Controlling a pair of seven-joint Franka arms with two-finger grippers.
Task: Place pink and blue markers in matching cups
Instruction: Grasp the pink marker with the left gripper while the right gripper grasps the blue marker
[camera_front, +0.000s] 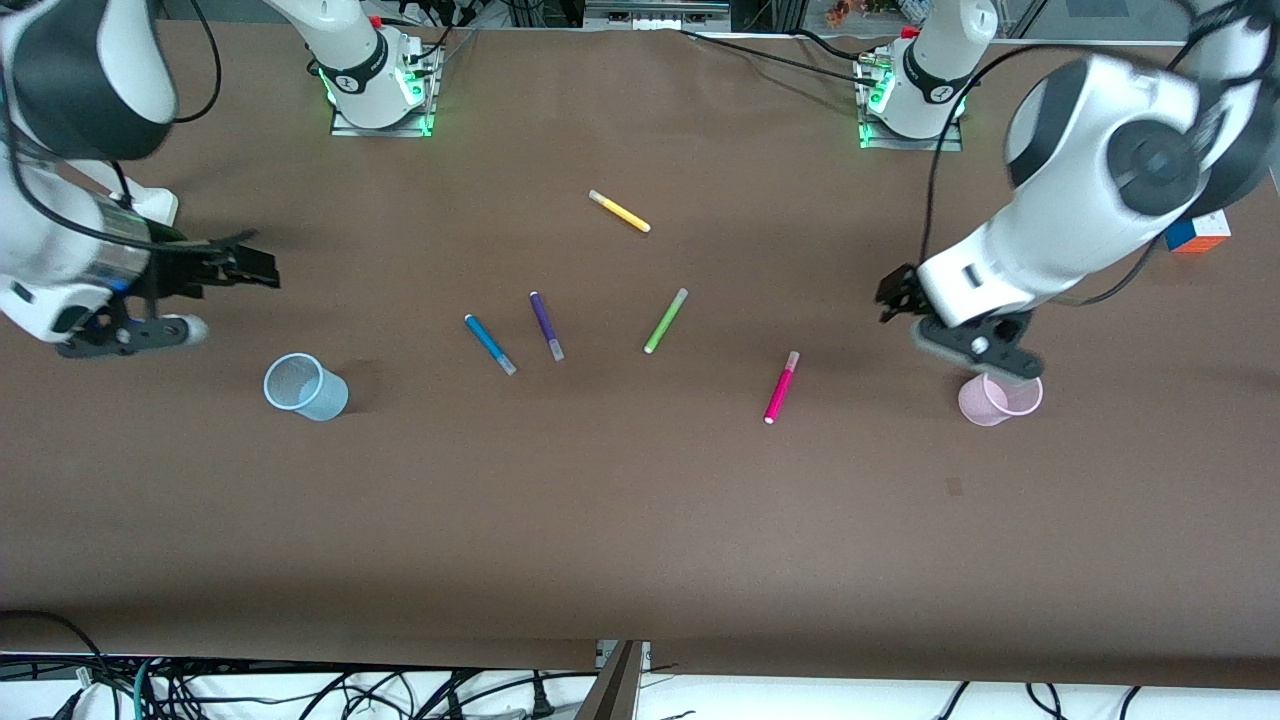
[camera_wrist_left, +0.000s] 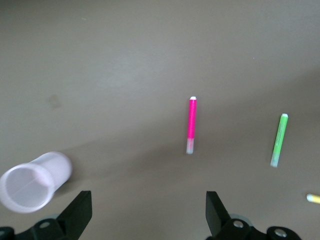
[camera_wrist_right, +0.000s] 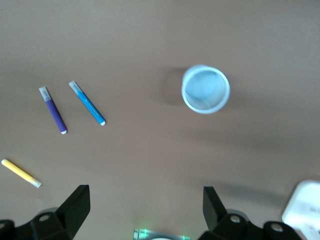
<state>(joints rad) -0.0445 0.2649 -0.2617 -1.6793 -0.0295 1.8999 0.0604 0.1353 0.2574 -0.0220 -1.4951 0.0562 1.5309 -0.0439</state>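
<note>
In the middle of the front view five markers lie scattered on the brown table (camera_front: 640, 520): a yellow marker (camera_front: 619, 211) highest in the frame, then the blue marker (camera_front: 490, 344), a purple marker (camera_front: 546, 325) just beside it and a green marker (camera_front: 665, 320), with the pink marker (camera_front: 781, 387) lowest, between the green one and the pink cup (camera_front: 1000, 400). The blue cup (camera_front: 305, 387) stands toward the right arm's end, well apart from the blue marker. The left gripper (camera_front: 975, 350) hangs over the pink cup's rim, and the right gripper (camera_front: 235, 267) hovers over bare table near the blue cup. From the front I cannot tell how the fingers stand, but each wrist view shows its own pair spread wide with nothing between them. Only the front view shows a colourful cube (camera_front: 1197, 235) under the left arm
</note>
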